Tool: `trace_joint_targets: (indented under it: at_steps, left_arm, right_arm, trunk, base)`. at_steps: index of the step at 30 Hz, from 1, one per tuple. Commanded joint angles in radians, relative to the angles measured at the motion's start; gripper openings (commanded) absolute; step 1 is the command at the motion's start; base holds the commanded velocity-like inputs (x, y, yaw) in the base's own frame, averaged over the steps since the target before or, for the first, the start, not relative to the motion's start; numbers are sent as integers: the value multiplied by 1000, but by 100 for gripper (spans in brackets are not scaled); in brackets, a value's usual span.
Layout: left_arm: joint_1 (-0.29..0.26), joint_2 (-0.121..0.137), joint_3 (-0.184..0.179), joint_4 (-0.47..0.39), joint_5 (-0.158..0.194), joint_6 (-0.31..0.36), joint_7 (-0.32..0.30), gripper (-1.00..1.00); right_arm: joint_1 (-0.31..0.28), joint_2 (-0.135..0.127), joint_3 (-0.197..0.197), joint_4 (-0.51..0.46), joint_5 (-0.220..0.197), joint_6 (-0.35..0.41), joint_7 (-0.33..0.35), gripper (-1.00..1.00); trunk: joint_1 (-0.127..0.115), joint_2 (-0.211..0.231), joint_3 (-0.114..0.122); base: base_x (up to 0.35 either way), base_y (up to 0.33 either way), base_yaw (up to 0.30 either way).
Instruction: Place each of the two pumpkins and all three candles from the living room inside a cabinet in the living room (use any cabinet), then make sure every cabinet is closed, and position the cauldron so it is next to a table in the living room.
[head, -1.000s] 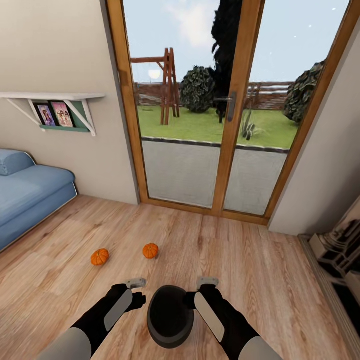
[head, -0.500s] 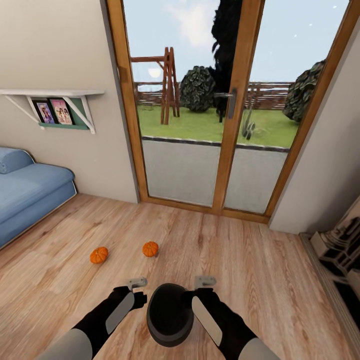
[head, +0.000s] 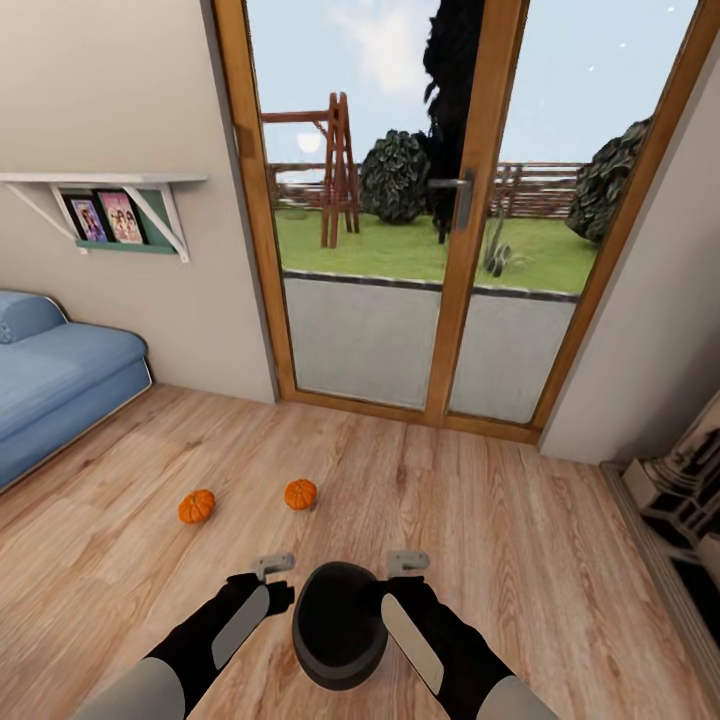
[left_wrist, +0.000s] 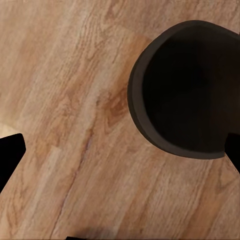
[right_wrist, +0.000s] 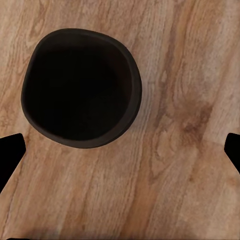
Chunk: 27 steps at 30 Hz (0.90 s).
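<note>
Two small orange pumpkins lie on the wood floor ahead of me, one at the left (head: 196, 506) and one nearer the middle (head: 300, 494). The black wide-mouthed cauldron (head: 339, 625) sits low between my two forearms, and its dark mouth faces the wrist cameras (left_wrist: 187, 92) (right_wrist: 80, 85). My left gripper (head: 273, 566) (left_wrist: 120, 152) is open beside it with bare floor between the fingers. My right gripper (head: 408, 562) (right_wrist: 120, 152) is open on its other side, also with nothing in it. The candles, the cabinet and the table are out of view.
A glazed double door in a wood frame (head: 462, 300) fills the wall ahead. A blue sofa (head: 60, 385) stands at the left under a wall shelf (head: 100, 185) with pictures. A dark and pale piece of furniture (head: 685, 500) lines the right edge.
The whole view has shifted slightly, so the camera moved. The pumpkins now sit a little higher in the picture. My arms and the cauldron keep their places relative to each other.
</note>
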Motion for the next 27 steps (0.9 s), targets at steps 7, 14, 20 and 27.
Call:
trace_joint_targets:
  at_steps: [7,14,20,27]
  left_arm:
    - [0,1,-43,-2,10,-36,10,100]
    - [0,1,-70,-2,10,-50,10,100]
    - [0,1,-72,-2,11,-56,10,100]
    - [1,-17,-118,-2,10,-59,10,100]
  right_arm:
    - [-1,0,3,-1,-10,1,-10,100]
    - [-1,0,3,0,-10,1,-10,100]
    - [0,0,3,2,-10,0,-10,100]
    - [-1,0,3,6,-11,-15,-10,100]
  trunk:
    - [27,-50,-23]
    - [54,-99,-45]
    - [77,-141,-64]
    - [104,-190,-86]
  base:
    - [0,0,0]
    - [0,0,0]
    - [0,0,0]
    - [0,0,0]
